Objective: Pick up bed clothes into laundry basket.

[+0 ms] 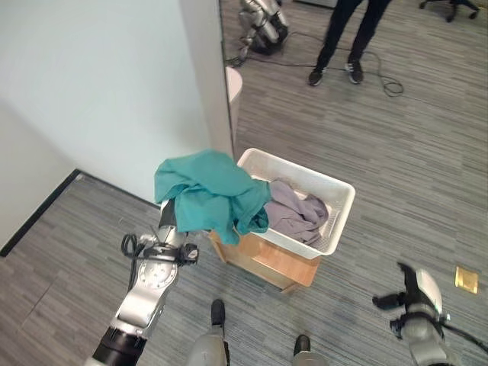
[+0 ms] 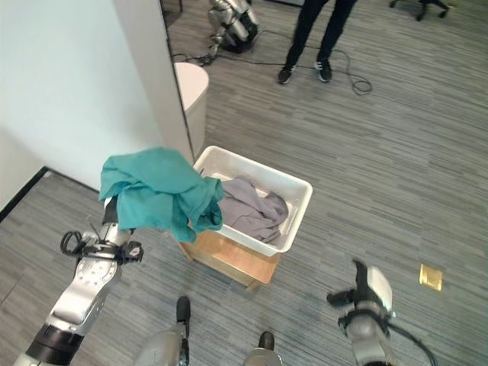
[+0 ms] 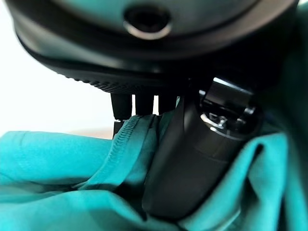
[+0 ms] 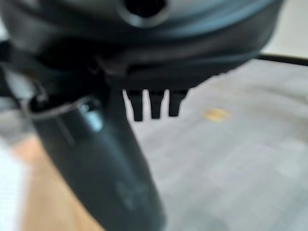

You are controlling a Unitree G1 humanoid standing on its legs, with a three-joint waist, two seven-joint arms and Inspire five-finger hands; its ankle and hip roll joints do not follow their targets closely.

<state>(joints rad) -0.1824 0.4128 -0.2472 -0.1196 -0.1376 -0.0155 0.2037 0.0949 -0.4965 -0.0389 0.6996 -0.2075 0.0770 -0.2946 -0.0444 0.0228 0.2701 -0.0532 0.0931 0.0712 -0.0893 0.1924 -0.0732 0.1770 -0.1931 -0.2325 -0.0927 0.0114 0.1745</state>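
The left hand (image 3: 192, 159) has thumb and fingers clamped on the teal garment (image 1: 213, 194), lifted beside the white laundry basket (image 1: 335, 200) (grey clothes (image 1: 297, 213) inside). Right hand (image 4: 101, 159) hangs empty, fingers relaxed.

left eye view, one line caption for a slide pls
Left robot hand lifts teal cloth over white basket holding grey clothes.

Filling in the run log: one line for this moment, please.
left hand: shut on teal cloth, at basket rim | white laundry basket: holds grey cloth | right hand: idle, low

Fingers (image 3: 134, 107) in teal cloth (image 3: 53, 163)
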